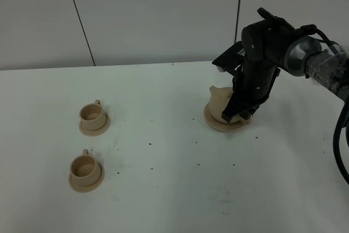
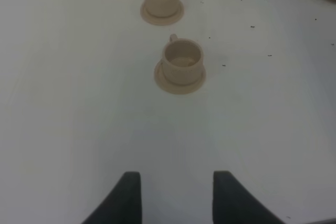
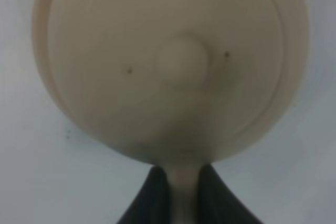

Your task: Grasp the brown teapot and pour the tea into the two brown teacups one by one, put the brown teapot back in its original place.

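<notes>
On its saucer (image 1: 214, 124), brown teapot (image 1: 219, 101) sits, right pincer (image 1: 240, 114) clamped on its handle (image 3: 184, 195); left pincer (image 2: 177, 192) apart; teacups (image 1: 91, 114) (image 1: 84, 166) look empty, pouring apparently pending.

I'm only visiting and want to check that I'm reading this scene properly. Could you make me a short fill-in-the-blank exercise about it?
1. The right arm's jaws are shut on the ____ of the teapot.
2. ____ cups stand on the table.
3. Each cup sits on its own small ____.
4. The left arm's jaws stand ____, with nothing between them.

Missing words: handle; two; saucer; open.
</notes>
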`<state>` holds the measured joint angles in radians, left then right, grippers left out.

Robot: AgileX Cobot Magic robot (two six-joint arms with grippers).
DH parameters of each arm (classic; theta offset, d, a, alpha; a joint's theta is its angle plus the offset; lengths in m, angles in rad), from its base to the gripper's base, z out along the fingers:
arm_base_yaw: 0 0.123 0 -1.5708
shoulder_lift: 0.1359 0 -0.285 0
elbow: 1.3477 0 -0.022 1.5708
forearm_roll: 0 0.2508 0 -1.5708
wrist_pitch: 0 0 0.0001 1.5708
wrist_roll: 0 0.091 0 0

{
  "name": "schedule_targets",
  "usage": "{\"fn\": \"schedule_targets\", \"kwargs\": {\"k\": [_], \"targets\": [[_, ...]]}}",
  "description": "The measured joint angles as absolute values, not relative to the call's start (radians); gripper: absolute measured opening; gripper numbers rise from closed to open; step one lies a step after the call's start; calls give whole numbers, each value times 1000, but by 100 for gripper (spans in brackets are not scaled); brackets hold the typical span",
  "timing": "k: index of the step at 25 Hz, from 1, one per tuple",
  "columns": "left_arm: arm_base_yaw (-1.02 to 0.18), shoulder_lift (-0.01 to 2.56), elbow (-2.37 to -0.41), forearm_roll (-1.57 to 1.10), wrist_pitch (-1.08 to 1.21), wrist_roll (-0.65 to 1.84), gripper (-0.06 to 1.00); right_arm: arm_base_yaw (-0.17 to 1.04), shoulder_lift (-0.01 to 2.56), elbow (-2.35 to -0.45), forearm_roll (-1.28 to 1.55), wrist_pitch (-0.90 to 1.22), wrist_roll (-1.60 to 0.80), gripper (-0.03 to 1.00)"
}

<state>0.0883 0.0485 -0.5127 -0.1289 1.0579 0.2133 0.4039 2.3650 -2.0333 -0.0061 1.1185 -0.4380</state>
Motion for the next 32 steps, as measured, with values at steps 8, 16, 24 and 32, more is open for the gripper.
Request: {"fn": "schedule_targets", "kwargs": {"k": [8,16,24,32], "targets": [[88,49,-513,-129,1058,213,39,404,2365,-2055,0,1157,-428,9],[88,49,-513,-129,1058,213,39,404,2360,-2055,0,1155,-425,9],[88,49,-513,-129,1058,213,39,413,2308,-2071,17,1155,-457,9],[88,49,-513,-129,1058,213,39,508,2305,-2133,20,1132,-500,9]]}}
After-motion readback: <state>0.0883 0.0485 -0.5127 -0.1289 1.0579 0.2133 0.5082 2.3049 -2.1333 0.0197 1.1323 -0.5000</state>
